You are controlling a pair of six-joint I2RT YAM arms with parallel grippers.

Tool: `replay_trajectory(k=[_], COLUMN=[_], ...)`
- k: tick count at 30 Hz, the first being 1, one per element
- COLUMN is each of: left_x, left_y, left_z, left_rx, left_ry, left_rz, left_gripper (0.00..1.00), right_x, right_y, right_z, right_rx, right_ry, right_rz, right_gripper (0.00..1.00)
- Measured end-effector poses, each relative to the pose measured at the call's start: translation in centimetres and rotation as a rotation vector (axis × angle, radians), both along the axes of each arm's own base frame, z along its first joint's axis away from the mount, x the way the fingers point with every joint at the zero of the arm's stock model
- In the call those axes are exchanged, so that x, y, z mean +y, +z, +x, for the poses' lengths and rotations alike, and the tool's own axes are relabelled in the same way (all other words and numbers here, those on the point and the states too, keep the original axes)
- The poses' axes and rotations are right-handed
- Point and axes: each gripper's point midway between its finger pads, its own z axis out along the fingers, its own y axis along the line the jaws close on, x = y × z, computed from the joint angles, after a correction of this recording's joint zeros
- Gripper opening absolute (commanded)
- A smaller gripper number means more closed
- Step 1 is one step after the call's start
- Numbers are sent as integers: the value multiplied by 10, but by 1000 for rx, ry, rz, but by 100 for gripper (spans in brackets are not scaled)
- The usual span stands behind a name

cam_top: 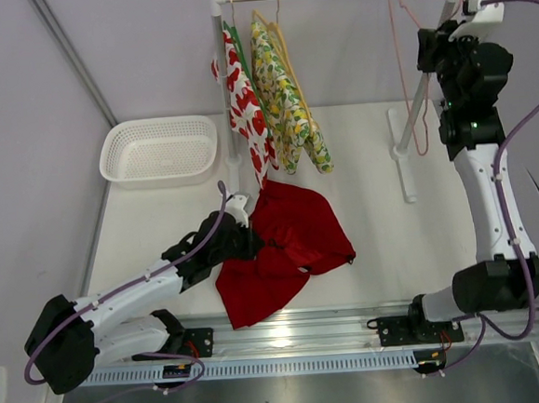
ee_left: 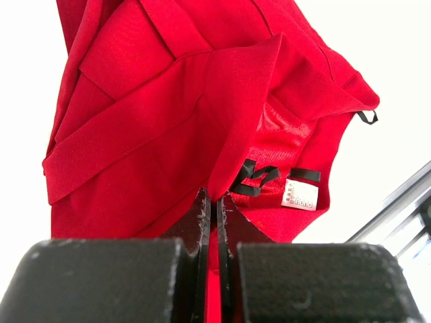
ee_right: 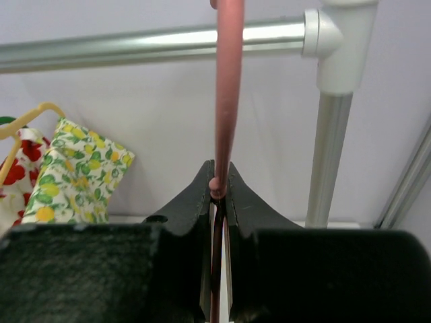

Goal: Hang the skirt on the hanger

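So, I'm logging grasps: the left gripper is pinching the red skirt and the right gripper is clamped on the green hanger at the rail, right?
Not quite. The right gripper is shut on the pink hanger, not the green one; the right wrist view shows it. The left gripper does pinch the red skirt.

Lit brightly and evenly from above in the overhead view, with only faint, soft shadows under the skirt (cam_top: 287,247) and beside the white basket (cam_top: 160,179). Hard glare along the aluminium rail (cam_top: 289,331) at the near edge. Blown out to plain white behind the red cloth in the left wrist view, and softly blurred on the left gripper's fingers (ee_left: 195,222). Reasonably sharp on the yellow-green garment (ee_right: 74,168) in the right wrist view, softer on the pink hanger (ee_right: 227,94) and the right gripper's fingers (ee_right: 192,202). Bright streak on the rack bar (ee_right: 155,42).
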Motion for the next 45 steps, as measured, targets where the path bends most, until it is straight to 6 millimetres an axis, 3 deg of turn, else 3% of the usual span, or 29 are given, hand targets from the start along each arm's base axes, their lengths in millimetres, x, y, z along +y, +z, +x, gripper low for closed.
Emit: replay_trajectory(k=[4,9,12,17,25,28,37,45], left_x=[0,0,1,1,13,17,17,17], left_y=[0,0,1,-1,-15,-19,-21,-20], left_z=[0,0,0,2,10,12,15,14], left_rx=[10,23,34,52,97,108,114,103], left_ry=[-6,-5,10,43,156,191,218,215], left_rz=[-9,-20,-32,-60,-121,-147,-189,-202], left_gripper=[0,0,0,0,0,0,0,0], right_x=[3,17,30,69,121,135,163,177], right_y=[-15,-37,-60,-99,-214,-247,-289,-316], right_z=[-42,-117,-167,-223,-271,-293,-333,-340], right_rx=[44,102,141,233,599,708,870,963], right_ry=[16,83,153,346,597,675,867,900], right_rz=[36,75,103,146,226,250,327,413], right_gripper=[0,0,0,0,0,0,0,0])
